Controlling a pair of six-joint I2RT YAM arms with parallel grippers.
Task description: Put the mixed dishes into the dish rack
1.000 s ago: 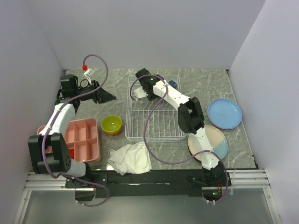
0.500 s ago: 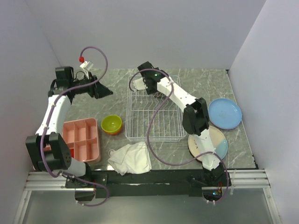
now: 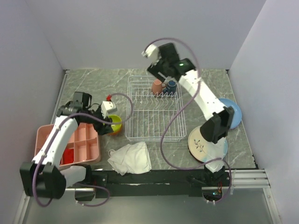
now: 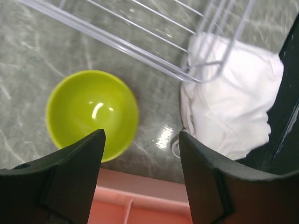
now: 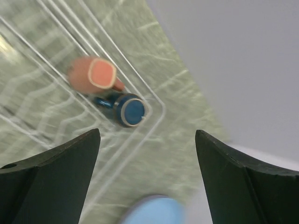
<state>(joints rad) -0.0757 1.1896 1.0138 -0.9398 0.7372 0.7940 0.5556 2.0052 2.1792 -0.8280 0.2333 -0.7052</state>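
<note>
Beside white wire rack (image 3: 154, 139), glossy round lime-green bowl (image 4: 91, 114)

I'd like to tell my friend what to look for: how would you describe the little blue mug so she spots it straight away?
Start at the white wire dish rack in the middle of the grey marbled table. Two small mugs sit side by side at its far end. Seen from above, the dark-blue mug is the right-hand one, beside the pink mug.

You see a grey-green marble tabletop (image 3: 93, 84) closed in by plain pale lavender walls (image 3: 117, 32) on three sides.
</note>
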